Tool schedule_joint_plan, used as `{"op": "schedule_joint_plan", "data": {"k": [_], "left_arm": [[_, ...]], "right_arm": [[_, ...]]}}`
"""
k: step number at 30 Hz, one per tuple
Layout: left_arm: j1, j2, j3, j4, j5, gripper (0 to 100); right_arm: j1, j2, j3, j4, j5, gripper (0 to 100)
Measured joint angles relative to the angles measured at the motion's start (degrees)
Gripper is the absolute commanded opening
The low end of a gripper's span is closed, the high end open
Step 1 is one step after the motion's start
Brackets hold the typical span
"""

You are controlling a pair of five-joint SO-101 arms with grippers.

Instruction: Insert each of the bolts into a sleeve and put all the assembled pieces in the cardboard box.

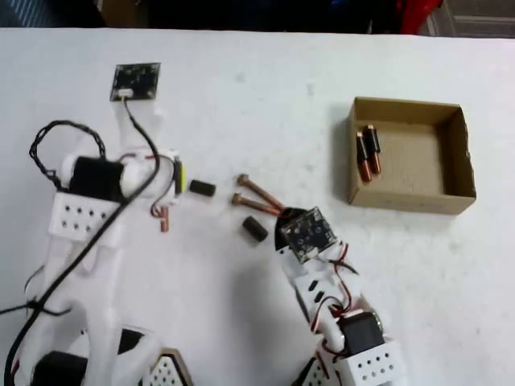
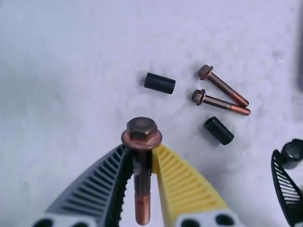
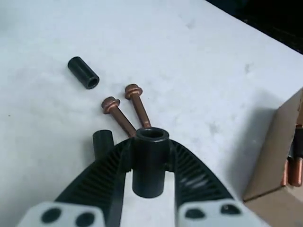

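Now: your left tool (image 2: 140,153) clamps bolt (image 2: 141,137), right tool (image 3: 149,142) clamps sleeve (image 3: 150,163), bore exposed, likely for mating mid-air. Two loose bolts (image 1: 257,191), two loose sleeves (image 1: 201,189) on tabletop (image 1: 265,96) between arms; two assembled pieces (image 1: 367,154) lie in cardboard box (image 1: 406,199).

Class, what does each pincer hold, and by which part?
Left pincer: copper-coloured hex bolt, by its shank. Right pincer: black cylindrical sleeve, by its sides.
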Motion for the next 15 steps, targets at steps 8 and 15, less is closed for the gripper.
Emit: {"op": "schedule_joint_plan", "data": {"k": [8,15], "left_arm": [[2.99,-12.31,13.10,-6.77,-2.90,6],[3.52,-26.81,29.71,-23.56,-2.90,6]], "right_arm": [[-5.01,0.00,0.00,-3.16,-3.34,2.1],[-4.92,0.00,0.00,-10.37,-11.87,1.7]]}}
